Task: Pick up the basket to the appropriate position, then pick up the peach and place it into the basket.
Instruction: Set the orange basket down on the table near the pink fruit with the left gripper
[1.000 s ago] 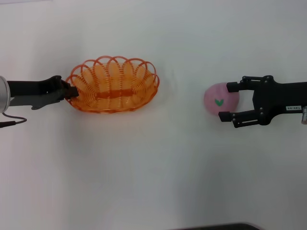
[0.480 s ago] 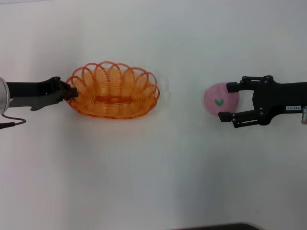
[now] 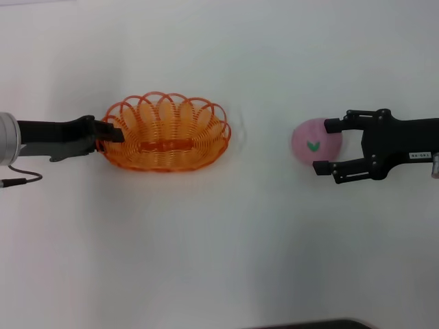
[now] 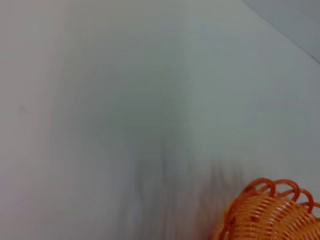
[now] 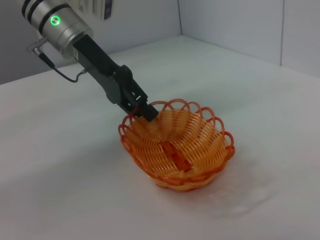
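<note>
Placement of the shallow oval orange wire basket, on the white table left of centre, needs only letting go. The left gripper is opening around its left rim. Well apart on the right, the open right gripper straddles the small round pink peach without clamping. Pad contact is hidden.

No wording can be made out. A small white label sits on the right gripper's black body, its print too small to read. The pink peach carries a green leaf mark on its side.
</note>
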Controlling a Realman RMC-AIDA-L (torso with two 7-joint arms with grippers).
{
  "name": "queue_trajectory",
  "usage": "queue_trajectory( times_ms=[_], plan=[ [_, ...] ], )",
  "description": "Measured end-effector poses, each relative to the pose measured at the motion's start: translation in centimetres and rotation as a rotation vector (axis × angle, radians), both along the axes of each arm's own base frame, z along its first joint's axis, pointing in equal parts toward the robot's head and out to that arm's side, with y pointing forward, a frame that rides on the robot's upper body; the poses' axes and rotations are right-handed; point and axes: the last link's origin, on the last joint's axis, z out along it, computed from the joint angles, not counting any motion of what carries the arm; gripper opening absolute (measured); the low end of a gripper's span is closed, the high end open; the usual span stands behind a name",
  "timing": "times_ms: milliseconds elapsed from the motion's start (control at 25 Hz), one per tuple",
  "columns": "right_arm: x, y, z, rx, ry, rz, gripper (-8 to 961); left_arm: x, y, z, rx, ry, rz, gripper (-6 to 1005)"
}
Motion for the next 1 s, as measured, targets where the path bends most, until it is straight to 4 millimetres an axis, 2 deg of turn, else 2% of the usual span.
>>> queue_trajectory(
  times_ms=[240,480,680,1000],
  plan=[
    [0.0,0.0,0.1,0.003,-0.009,0.004,889,0.0,0.0,0.4,0.007,0.01,-0.016,306],
    [0.0,0.1,0.1,0.002,-0.008,0.004,888,-0.3,0.1,0.8,0.013,0.022,-0.017,558],
    [0.0,0.1,0.1,0.006,-0.008,0.002,888,-0.6,0.1,1.9,0.039,0.016,-0.019,705],
    [0.1,0.1,0.1,0.008,-0.01,0.0,887,-0.8,-0.1,4.8,0.112,0.029,-0.113,710]
  ],
)
